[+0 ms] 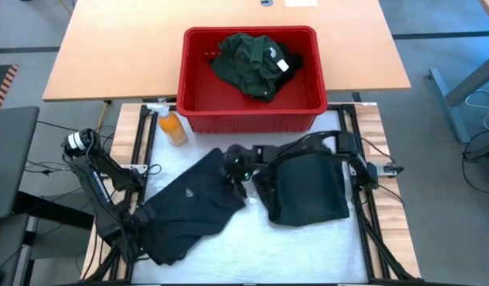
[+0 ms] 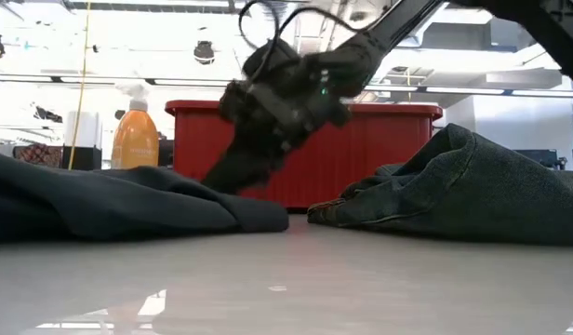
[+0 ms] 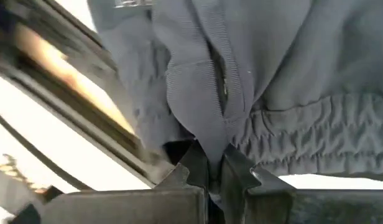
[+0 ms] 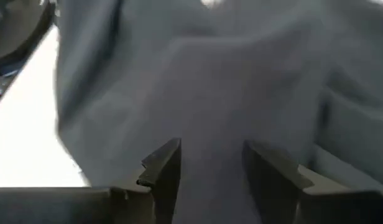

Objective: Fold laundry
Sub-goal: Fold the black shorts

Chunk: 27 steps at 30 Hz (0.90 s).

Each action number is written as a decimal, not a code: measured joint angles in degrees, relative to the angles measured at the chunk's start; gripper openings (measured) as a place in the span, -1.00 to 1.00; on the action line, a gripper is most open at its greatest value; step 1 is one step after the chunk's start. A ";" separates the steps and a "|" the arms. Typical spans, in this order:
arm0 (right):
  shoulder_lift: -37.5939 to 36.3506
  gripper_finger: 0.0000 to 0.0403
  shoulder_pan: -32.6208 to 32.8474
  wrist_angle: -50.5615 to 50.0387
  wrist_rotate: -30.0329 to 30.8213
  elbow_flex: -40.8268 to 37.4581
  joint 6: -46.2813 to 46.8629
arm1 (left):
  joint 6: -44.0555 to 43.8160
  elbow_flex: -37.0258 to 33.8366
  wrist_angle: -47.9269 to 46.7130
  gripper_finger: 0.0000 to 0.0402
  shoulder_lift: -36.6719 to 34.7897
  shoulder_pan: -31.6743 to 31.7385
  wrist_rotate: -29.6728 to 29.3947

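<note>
Two pincers are at work on one black garment (image 1: 189, 208) spread on the white counter (image 1: 308, 246). The left pincer (image 3: 214, 177) is clenched on a ribbed fold of it at the near left corner, by the elastic waistband. The right pincer (image 4: 210, 171) stands released over the garment's far right end, near the middle of the counter, with cloth just under its fingers (image 4: 163, 168) but nothing pinched.

If the right pincer closes from here, it may catch only the top layer, or more layers than it wants, so the fold would come out skewed. With the left grip on so narrow a pleat, a pull from the other end could slip the cloth free.

Just right lies a second dark garment (image 1: 308, 189), close enough to be snagged and dragged along. A green shirt (image 1: 251, 62) waits in the red basket (image 1: 252, 111) at the far side, and an orange bottle (image 1: 171, 125) stands left of the basket, within reach of a wide swing.
</note>
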 joint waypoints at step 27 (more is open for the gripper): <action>-11.17 -0.25 2.83 -30.39 -0.33 0.59 -17.96 | 2.82 -1.57 -22.04 -0.96 0.11 6.24 -19.95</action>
